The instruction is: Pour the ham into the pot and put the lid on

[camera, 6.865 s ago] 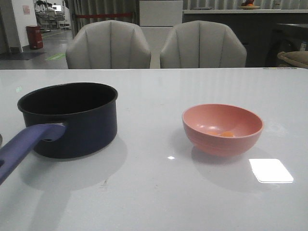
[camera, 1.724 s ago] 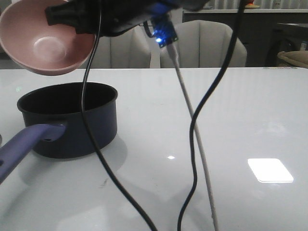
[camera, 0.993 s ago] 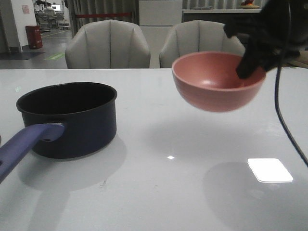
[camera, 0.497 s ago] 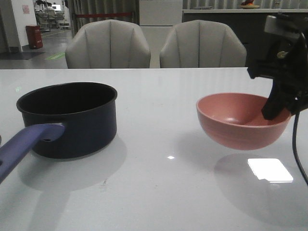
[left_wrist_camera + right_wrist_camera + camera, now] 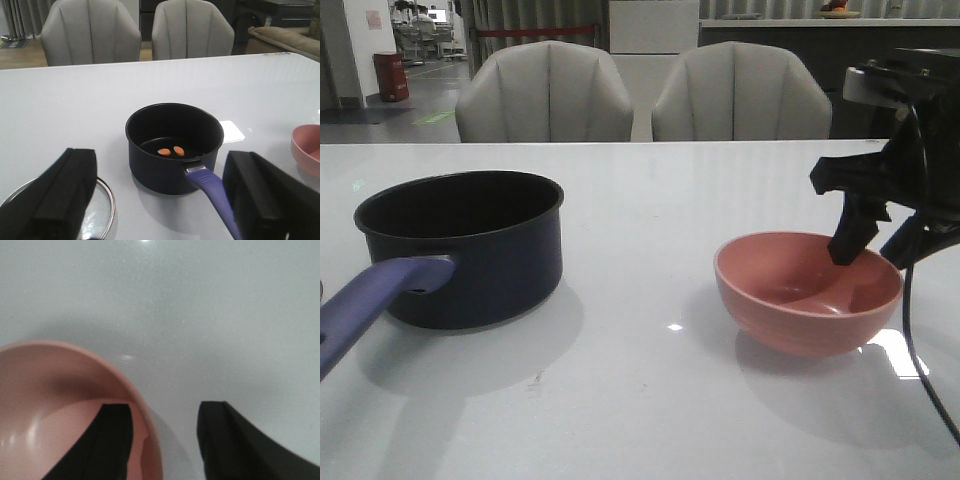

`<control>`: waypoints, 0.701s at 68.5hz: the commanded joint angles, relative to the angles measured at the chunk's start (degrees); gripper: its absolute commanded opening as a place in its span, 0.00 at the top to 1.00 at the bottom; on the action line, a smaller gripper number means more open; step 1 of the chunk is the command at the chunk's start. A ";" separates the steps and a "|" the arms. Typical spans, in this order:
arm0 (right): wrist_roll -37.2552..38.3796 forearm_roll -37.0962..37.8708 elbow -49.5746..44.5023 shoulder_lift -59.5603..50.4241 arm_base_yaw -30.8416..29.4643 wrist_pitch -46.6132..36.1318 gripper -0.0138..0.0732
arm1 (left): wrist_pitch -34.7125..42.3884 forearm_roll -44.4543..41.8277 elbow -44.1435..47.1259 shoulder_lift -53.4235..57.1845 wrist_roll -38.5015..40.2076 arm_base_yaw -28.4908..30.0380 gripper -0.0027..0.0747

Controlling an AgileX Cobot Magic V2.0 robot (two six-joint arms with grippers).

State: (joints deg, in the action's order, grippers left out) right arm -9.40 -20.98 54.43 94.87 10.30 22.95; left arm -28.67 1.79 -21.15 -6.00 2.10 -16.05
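Observation:
The dark navy pot (image 5: 470,245) stands at the left of the table, its blue-purple handle (image 5: 365,305) pointing toward me. In the left wrist view two small orange ham pieces (image 5: 171,150) lie inside the pot (image 5: 150,165). The glass lid (image 5: 106,200) lies flat on the table beside the pot, mostly hidden by a finger. My left gripper (image 5: 162,162) is open and empty, above the table behind the pot handle. The empty pink bowl (image 5: 808,295) sits on the table at the right. My right gripper (image 5: 872,252) is open, its jaws straddling the bowl's rim (image 5: 145,405) with a gap.
Two grey chairs (image 5: 545,95) stand behind the table's far edge. A bright light reflection (image 5: 900,350) lies on the table by the bowl. The right arm's cable (image 5: 910,330) hangs down at the right.
The right gripper carried the pink bowl from above the pot to the right and lowered it onto the table. Its jaws now stand apart around the rim.

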 commanded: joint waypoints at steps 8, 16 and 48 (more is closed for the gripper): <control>-5.13 1.07 0.67 -13.04 0.20 -3.13 0.33 | 4.31 0.46 -1.50 -0.68 0.15 -0.31 0.25; -5.97 1.07 -2.64 -21.09 1.89 -6.51 0.33 | 4.31 0.46 -1.50 -0.68 0.15 -0.31 0.25; -6.62 1.07 -19.10 -49.76 10.25 -16.30 0.33 | 4.31 0.46 -1.50 -0.68 0.15 -0.31 0.25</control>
State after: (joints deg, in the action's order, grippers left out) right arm -15.06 -20.06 37.57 50.71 19.52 13.08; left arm -28.67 1.79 -21.15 -6.00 2.10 -16.05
